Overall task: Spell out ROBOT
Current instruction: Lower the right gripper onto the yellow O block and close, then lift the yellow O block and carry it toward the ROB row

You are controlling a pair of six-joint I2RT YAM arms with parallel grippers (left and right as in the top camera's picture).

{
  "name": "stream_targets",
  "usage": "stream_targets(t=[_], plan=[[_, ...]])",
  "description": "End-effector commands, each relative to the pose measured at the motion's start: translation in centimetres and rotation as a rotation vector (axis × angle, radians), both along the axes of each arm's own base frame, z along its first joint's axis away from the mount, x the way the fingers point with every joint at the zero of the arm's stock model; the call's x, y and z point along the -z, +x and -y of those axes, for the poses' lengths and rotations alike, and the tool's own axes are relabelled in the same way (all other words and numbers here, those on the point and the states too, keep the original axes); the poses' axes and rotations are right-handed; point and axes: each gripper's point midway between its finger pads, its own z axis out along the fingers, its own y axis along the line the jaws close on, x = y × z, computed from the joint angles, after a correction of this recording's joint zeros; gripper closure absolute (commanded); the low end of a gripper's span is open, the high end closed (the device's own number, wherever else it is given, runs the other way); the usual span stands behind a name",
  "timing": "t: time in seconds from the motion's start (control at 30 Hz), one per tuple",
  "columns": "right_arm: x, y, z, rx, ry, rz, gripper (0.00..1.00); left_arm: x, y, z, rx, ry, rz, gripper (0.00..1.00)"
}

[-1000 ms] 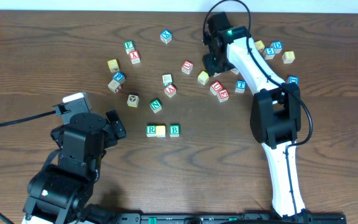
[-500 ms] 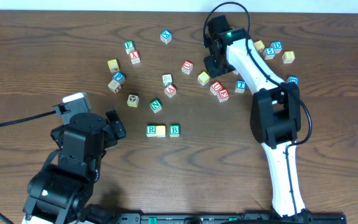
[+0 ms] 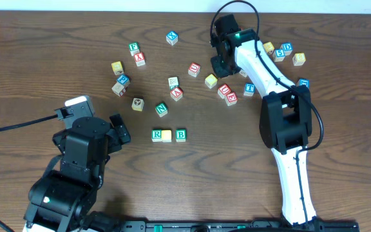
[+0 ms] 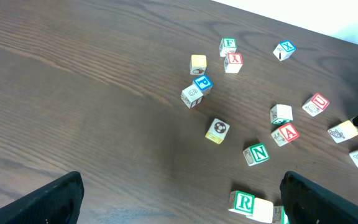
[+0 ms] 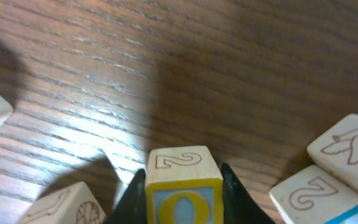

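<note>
Right wrist | right tool [image 5: 183,190] clenched on yellow O cube [image 5: 182,163] | cube between its jaws

Near the top centre of the overhead frame, the right gripper [image 3: 218,63], clamped on a yellow-framed O cube [image 5: 184,202], has stayed almost still over the bench [image 3: 57,38].

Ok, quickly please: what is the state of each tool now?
Left tool: open, holding nothing.
Right tool: closed on the yellow O cube.
</note>
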Motion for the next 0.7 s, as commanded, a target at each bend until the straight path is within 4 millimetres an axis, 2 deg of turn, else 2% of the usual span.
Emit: stream_targets(t=[0.0, 0.2, 0.33, 0.5, 0.67], plan=[[0.9, -0.4, 0.1, 0.001, -0.014, -0.02, 0.92, -1.0, 0.1, -0.3, -0.007, 0.012, 0.022, 0.01], [0.8, -0.4, 0.1, 0.005, -0.012, -0.018, 0.94, -1.0, 0.1, -0.3, -0.007, 0.012, 0.022, 0.0], [-0.4, -0.3, 0.0, 0.005, -0.008, -0.005, 0.96, -1.0, 0.1, -0.3, -0.007, 0.011, 0.022, 0.01], [-4.7, 0.0, -0.1, 0.006, 0.009, 0.043, 0.99, -1.0, 0.1, -0.3, -0.007, 0.011, 0.022, 0.01], [-11.3, -0.6, -0.1, 0.041, 0.052, 0.127, 0.98, -1.0, 0.1, -0.3, -0.007, 0.011, 0.022, 0.01]])
